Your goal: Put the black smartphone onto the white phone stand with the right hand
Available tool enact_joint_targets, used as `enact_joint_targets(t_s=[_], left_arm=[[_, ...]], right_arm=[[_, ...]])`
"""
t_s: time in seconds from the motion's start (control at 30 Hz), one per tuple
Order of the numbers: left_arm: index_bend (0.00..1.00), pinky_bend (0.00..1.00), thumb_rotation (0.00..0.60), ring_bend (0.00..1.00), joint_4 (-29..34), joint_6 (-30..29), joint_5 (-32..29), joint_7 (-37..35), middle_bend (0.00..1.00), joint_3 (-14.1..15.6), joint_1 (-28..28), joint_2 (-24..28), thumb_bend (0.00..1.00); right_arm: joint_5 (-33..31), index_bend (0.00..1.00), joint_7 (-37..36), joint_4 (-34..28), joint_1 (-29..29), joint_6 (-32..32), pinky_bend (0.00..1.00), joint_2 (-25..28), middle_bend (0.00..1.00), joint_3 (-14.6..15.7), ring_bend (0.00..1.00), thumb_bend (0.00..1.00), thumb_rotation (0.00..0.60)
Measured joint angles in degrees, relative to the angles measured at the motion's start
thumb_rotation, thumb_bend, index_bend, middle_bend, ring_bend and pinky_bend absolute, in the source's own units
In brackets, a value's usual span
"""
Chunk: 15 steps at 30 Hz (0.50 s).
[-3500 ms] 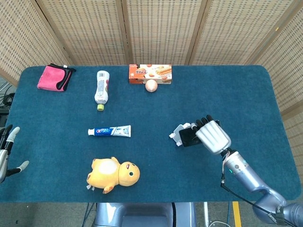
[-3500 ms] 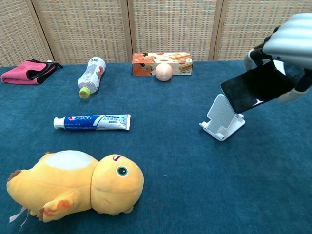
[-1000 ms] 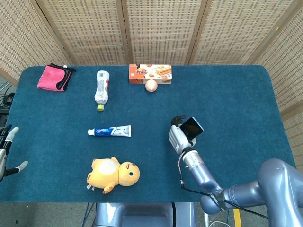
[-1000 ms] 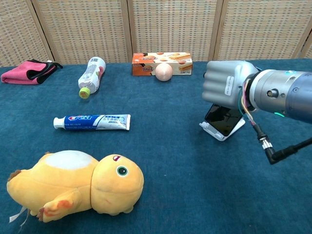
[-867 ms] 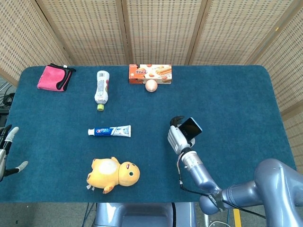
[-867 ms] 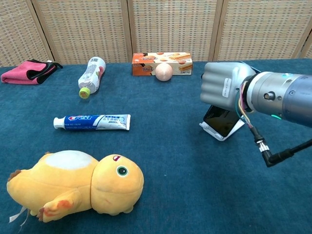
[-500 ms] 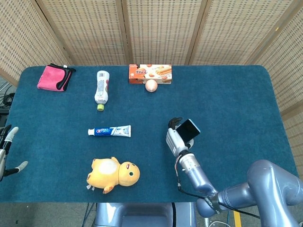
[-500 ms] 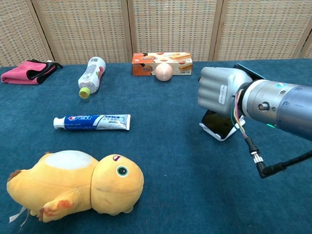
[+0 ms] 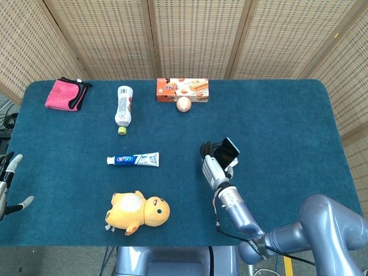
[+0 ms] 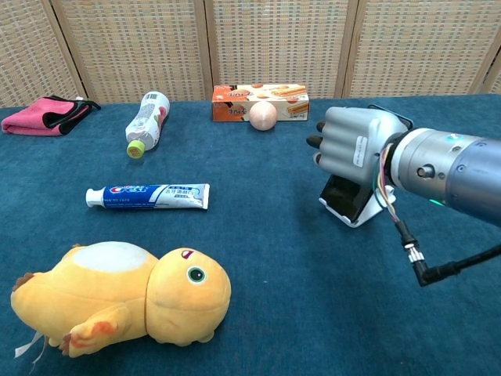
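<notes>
The black smartphone [image 9: 229, 150] leans in the white phone stand [image 10: 366, 216] right of the table's middle; its lower part [image 10: 341, 196] sits in the stand's cradle. My right hand [image 10: 348, 147] is opening around the phone's upper half and covers most of it. From the head view the right hand [image 9: 210, 165] is beside the phone, and a sliver of the stand [image 9: 229, 170] shows beneath. My left hand [image 9: 8, 185] hangs at the far left edge, off the table, with its fingers apart and nothing in it.
A toothpaste tube [image 9: 133, 159] lies left of the stand and a yellow plush duck [image 9: 138, 211] sits near the front edge. At the back are a white bottle [image 9: 123, 107], a snack box [image 9: 181, 89] with a pale ball [image 9: 183, 104] and a pink cloth [image 9: 67, 94].
My right hand brought the phone down from above onto the stand, then shifted slightly left. The phone now stands steeper, and dark fingertips show at the hand's left side.
</notes>
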<state>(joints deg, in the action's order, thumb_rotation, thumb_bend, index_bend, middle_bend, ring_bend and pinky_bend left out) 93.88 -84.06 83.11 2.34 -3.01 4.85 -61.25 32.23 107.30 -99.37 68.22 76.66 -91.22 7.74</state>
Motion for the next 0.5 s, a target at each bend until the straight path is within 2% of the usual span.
enact_joint_targets(t_s=[0.27,0.5], left_arm=[[0.00,0.00,0.600,0.00,-0.01,0.11,-0.09,0.25,0.00,0.01,0.05,-0.10,0.00],[0.00,0.00,0.600,0.00,0.15,-0.17,0.20,0.05,0.00,0.10,-0.08,0.03,0.00]], right_arm=[[0.85,0.14,-0.99,-0.69,-0.44,0.42,0.32,0.58,0.07,0.45,0.15,0.31,0.600],[3.24,0.13,-4.30,-5.19,-1.83,2.52,0.32,4.08,0.06,0.88,0.15,0.31,0.600]])
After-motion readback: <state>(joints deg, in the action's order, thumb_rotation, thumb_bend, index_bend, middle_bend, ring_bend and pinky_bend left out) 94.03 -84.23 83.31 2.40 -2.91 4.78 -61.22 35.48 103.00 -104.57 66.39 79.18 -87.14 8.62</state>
